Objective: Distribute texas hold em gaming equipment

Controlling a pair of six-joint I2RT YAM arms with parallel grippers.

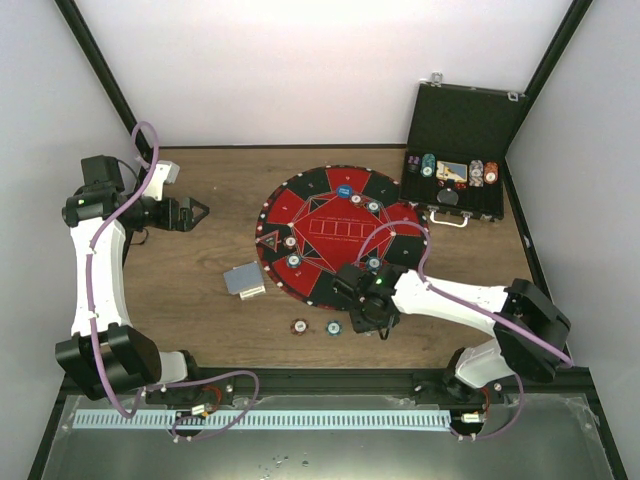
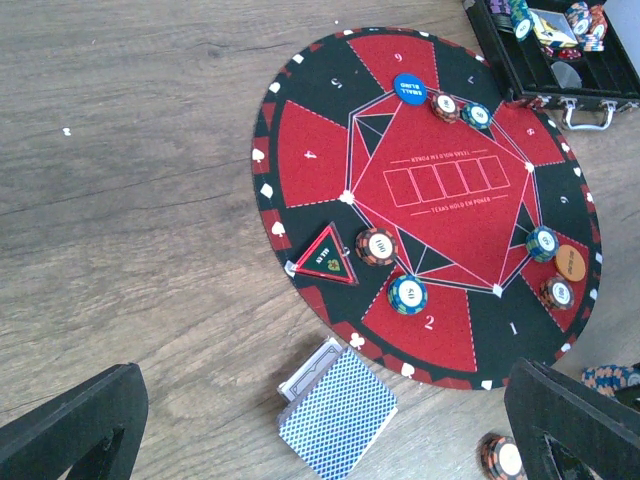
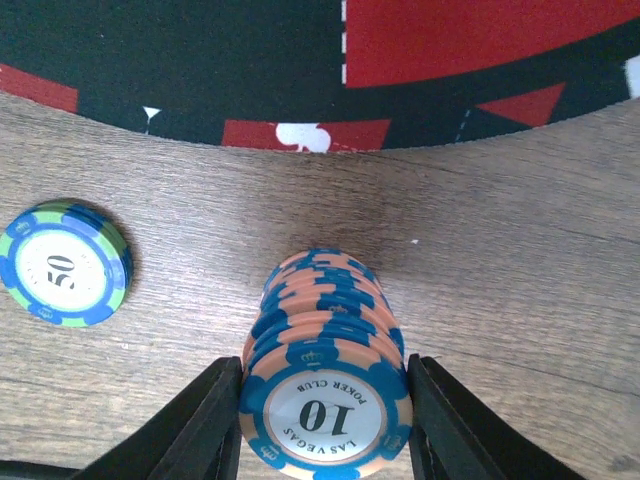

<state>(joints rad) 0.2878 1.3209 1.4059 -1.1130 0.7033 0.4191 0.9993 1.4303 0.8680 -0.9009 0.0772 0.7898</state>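
My right gripper (image 1: 377, 318) (image 3: 325, 415) is shut on a stack of orange-and-blue poker chips (image 3: 322, 330) marked 10, one finger against each side. The stack stands on the wood just off the mat's near edge. A blue-and-green 50 chip (image 3: 65, 277) (image 1: 333, 327) lies to its left, and an orange chip (image 1: 299, 326) lies further left. The deck of blue-backed cards (image 1: 244, 280) (image 2: 338, 415) rests beside the mat. My left gripper (image 1: 200, 213) (image 2: 325, 400) hangs open above the wood at the left, holding nothing. Several chips, a blue button (image 2: 409, 88) and an orange button (image 2: 570, 263) sit on the mat.
The round red-and-black mat (image 1: 340, 235) (image 2: 440, 180) fills the table's middle, with a small triangular marker (image 2: 328, 257) on its edge. A black case (image 1: 460, 120) stands open at the back right with more chips inside. White walls enclose the table.
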